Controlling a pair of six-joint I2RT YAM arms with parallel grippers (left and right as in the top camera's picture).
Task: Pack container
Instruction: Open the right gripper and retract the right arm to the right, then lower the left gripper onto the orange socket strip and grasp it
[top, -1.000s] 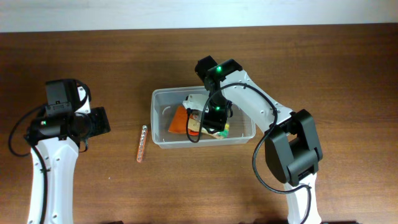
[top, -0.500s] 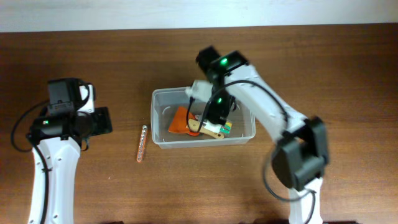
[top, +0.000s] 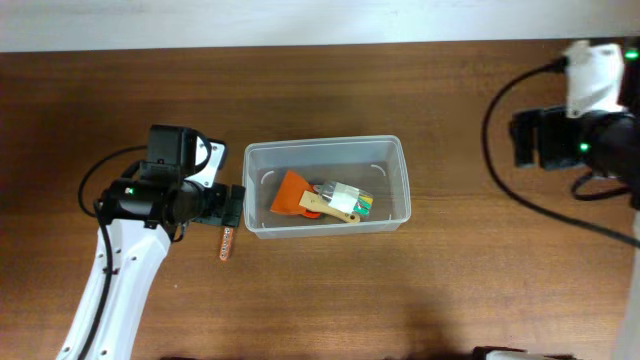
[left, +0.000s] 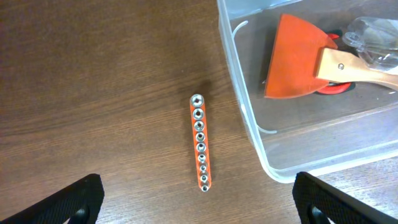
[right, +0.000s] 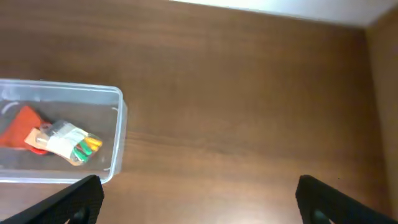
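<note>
The clear plastic container stands mid-table and holds an orange scraper with a wooden handle and a clear bag of small coloured pieces. It also shows in the left wrist view and the right wrist view. An orange socket rail with several silver sockets lies on the table just left of the container, also in the left wrist view. My left gripper is open and empty above the rail. My right gripper is open and empty at the far right, away from the container.
The wooden table runs to a pale wall along the far edge. In the right wrist view the table's right edge shows.
My right arm has pulled out of the container and swung to the far right. My left arm has moved right, over the socket rail. The scraper and bag lie in the container.
</note>
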